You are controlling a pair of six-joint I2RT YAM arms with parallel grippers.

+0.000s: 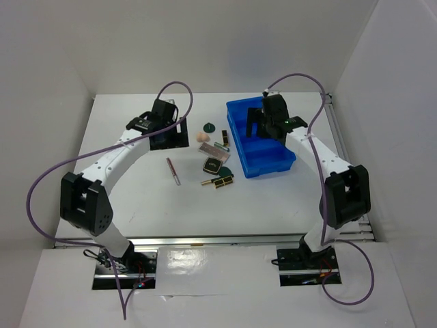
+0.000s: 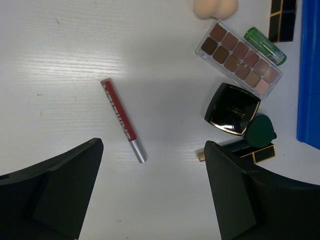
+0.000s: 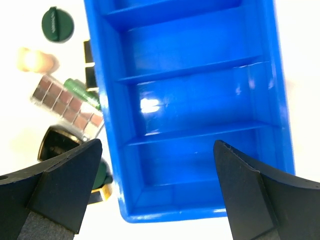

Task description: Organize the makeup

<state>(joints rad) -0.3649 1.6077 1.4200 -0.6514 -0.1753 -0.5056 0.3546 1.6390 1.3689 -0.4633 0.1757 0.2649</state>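
Note:
The makeup lies loose on the white table, left of the blue tray [image 1: 273, 154]. A slim red pencil [image 1: 173, 171] [image 2: 122, 120] lies apart to the left. A peach sponge [image 1: 202, 137] [image 2: 216, 7], a brownish palette [image 2: 238, 57] [image 3: 65, 102], a dark square compact [image 2: 232, 108] [image 3: 55, 145], dark green round compacts [image 1: 209, 126] [image 2: 261, 131] [image 3: 56, 24] and black-and-gold lipstick tubes [image 1: 218, 182] [image 2: 282, 17] cluster by the tray. My left gripper [image 1: 167, 130] [image 2: 152, 195] is open and empty above the table near the pencil. My right gripper [image 1: 263, 119] [image 3: 155, 195] is open and empty over the tray.
The tray's rim [image 3: 102, 100] encloses several compartments that show nothing inside. A small green tube [image 2: 265, 45] lies against the palette. White walls enclose the table at the back and both sides.

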